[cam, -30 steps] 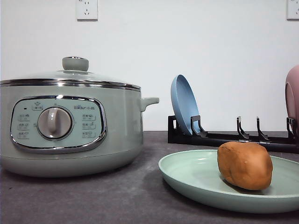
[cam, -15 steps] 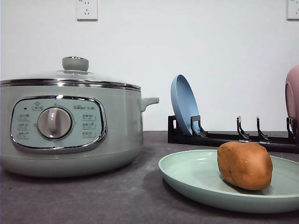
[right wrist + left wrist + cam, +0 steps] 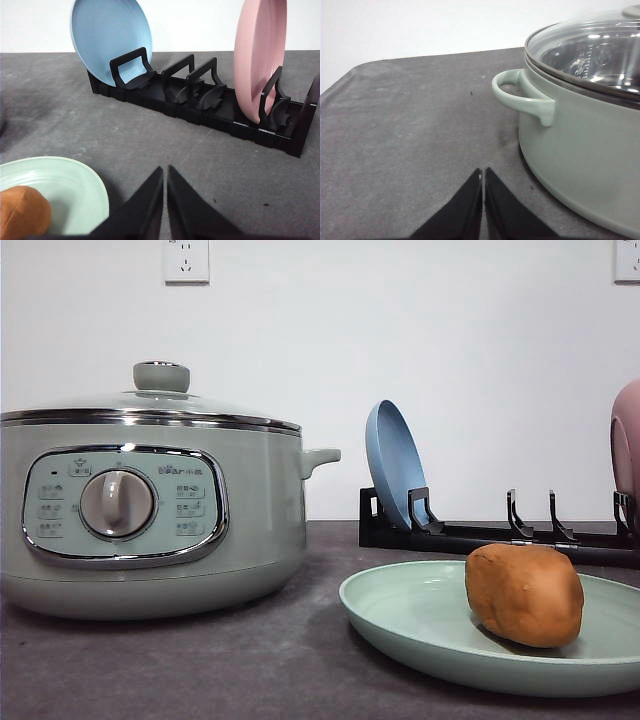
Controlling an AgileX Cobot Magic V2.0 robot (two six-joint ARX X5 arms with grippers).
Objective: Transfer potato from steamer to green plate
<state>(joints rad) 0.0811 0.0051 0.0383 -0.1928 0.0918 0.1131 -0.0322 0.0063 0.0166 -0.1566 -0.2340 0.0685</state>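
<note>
The orange-brown potato [image 3: 524,594] rests on the pale green plate [image 3: 410,615] at the front right of the table; the right wrist view also catches the potato [image 3: 22,210] and the plate [image 3: 70,187]. The pale green steamer [image 3: 150,510] stands at the left with its glass lid [image 3: 150,400] on. My left gripper [image 3: 483,172] is shut and holds nothing, low over the dark mat beside the steamer's side handle [image 3: 520,97]. My right gripper [image 3: 165,170] is shut and bare, just to the side of the plate, above the mat.
A black dish rack [image 3: 500,535] stands at the back right with a blue plate [image 3: 112,42] and a pink plate [image 3: 260,60] upright in it. A dark grey mat [image 3: 405,130] covers the table. A white wall is behind.
</note>
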